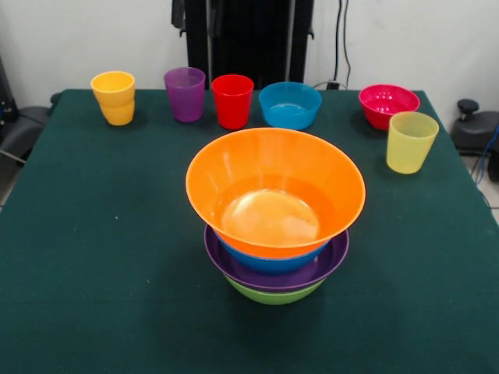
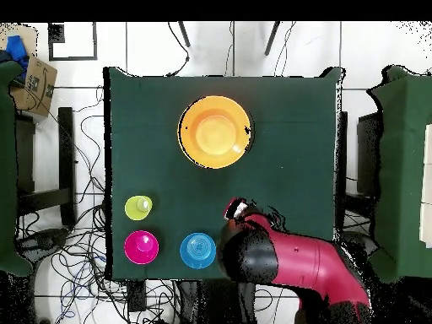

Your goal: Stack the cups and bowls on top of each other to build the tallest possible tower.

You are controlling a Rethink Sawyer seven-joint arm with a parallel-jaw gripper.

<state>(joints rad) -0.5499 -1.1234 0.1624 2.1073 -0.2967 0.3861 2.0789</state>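
Observation:
The tower stands mid-table: a wide orange bowl (image 1: 274, 187) nested on a blue bowl (image 1: 269, 261), a purple bowl (image 1: 312, 269) and a green bowl (image 1: 273, 294). From above only the orange bowl (image 2: 215, 131) shows. Along the far edge stand an orange-yellow cup (image 1: 114, 97), a purple cup (image 1: 185, 93), a red cup (image 1: 232, 100), a small blue bowl (image 1: 290, 104) and a small red-pink bowl (image 1: 388, 104). A pale yellow cup (image 1: 410, 141) stands nearer. The red arm's end with the gripper (image 2: 235, 208) shows in the overhead view and, by its fingertips, at the top edge of the front view, apart from the tower; its state is unclear.
In the overhead view the red arm (image 2: 291, 257) covers the red, purple and orange-yellow cups. The pale yellow cup (image 2: 138, 207), red-pink bowl (image 2: 141, 246) and small blue bowl (image 2: 197, 250) show beside it. The black pedestal (image 1: 242, 31) stands behind the green table (image 1: 78, 234).

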